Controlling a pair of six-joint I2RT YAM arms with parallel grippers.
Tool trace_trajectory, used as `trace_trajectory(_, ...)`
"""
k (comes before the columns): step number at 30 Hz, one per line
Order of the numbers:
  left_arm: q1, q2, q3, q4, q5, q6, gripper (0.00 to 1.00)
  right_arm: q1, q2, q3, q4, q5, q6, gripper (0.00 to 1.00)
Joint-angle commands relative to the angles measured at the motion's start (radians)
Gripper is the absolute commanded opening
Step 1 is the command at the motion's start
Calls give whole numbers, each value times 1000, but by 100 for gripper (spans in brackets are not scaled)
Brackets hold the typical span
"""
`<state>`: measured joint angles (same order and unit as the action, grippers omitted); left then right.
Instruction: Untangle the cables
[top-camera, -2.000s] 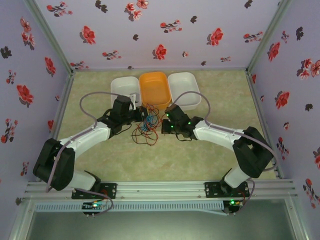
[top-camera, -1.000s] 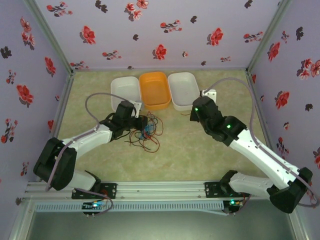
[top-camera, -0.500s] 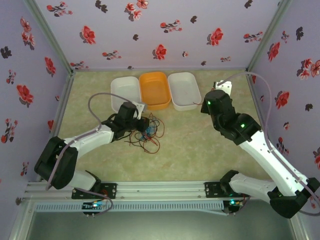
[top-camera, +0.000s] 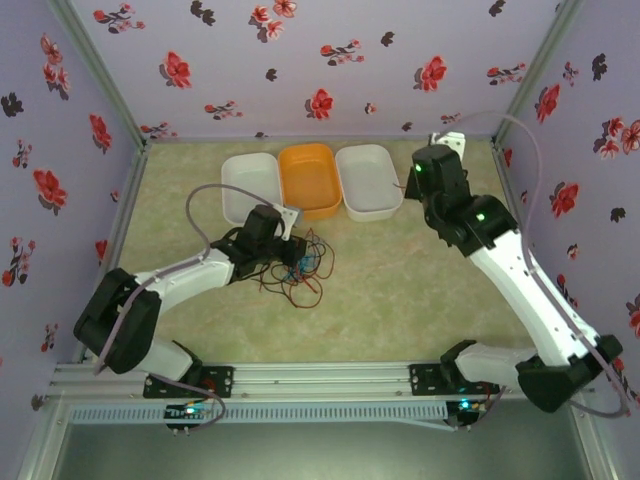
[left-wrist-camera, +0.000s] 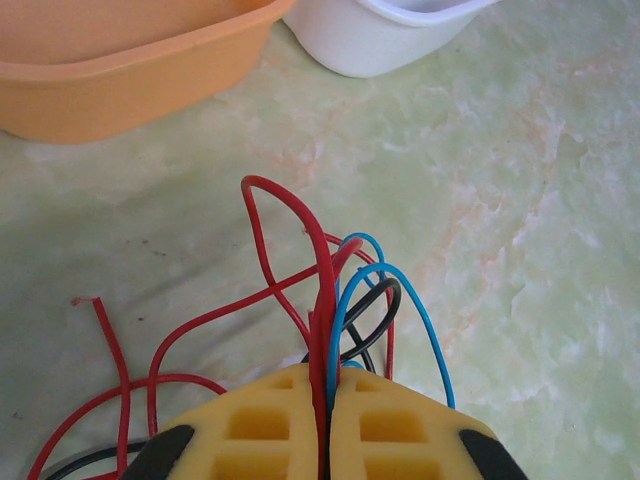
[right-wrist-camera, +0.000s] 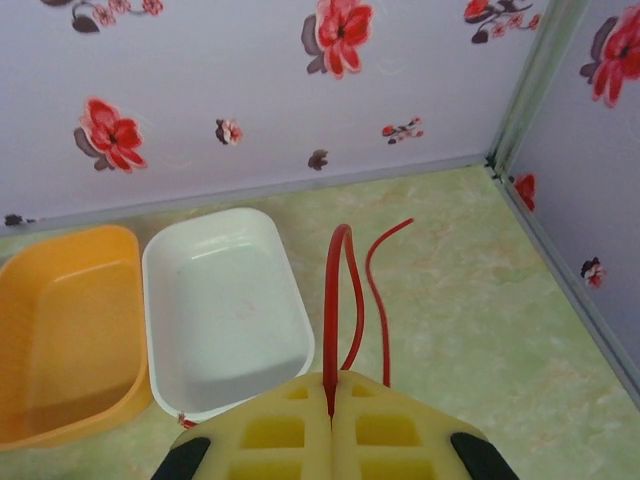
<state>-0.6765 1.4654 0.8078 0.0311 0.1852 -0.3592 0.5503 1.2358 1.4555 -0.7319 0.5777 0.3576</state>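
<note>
The left gripper (left-wrist-camera: 325, 390) is being kept fully closed, yellow jaws pressed together on the cables (top-camera: 300, 272). A red strand (left-wrist-camera: 323, 300) is being pinched in the seam between the jaws. Blue loops (left-wrist-camera: 385, 266) and a black loop (left-wrist-camera: 392, 292) are being pushed out just ahead of the tips. More red wire is being left lying on the table (left-wrist-camera: 560, 200), left of and below the jaws. An orange tray (left-wrist-camera: 120, 70) and a white tray (left-wrist-camera: 380, 30) are being shown ahead of this gripper, well apart from the tips, the orange one to the left.

The right gripper (right-wrist-camera: 330, 390) is being kept closed too, with a red cable (right-wrist-camera: 332, 300) being clamped between the jaws and held clear of the table. It is being shown rising straight ahead of the tips, bending over and dropping back just to the right. A second red run (right-wrist-camera: 377, 290) with a free end is being shown beside it; whether both belong to one cable cannot be told. The white tray is being shown below and left of this gripper, the orange tray further left.

In the top view, the rest of the tangle is being left on the table at the left gripper's tips, well apart from the right gripper.
</note>
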Motion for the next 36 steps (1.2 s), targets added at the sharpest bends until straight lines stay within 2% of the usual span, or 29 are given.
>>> trace_trajectory(1, -11, 12, 36, 39, 17, 4, 6, -35, 89, 65, -3, -88, -49, 0)
trace_trajectory(3, -11, 9, 39, 48, 22, -4, 11, -55, 151, 100, 1, -131, -63, 0)
trace_trajectory(8, -11, -2, 50, 49, 30, -16, 34, -91, 312, 203, 6, -237, -92, 0)
trace_trajectory(17, -2, -38, 51, 48, 30, -51, 61, -135, 541, 326, 0, -371, -106, 0)
trace_trajectory(21, 20, -59, 36, 56, 24, -70, 82, -156, 614, 333, 20, -389, -107, 0)
trace_trajectory(23, 26, -71, 27, 56, 5, -70, 99, -168, 648, 333, 39, -401, -111, 0)
trace_trajectory(31, 45, -99, 24, 25, -53, -88, 100, -198, 781, 349, 58, -416, -105, 0)
trace_trajectory(36, 63, -128, 10, 13, -72, -103, 100, -211, 841, 350, 57, -413, -89, 6)
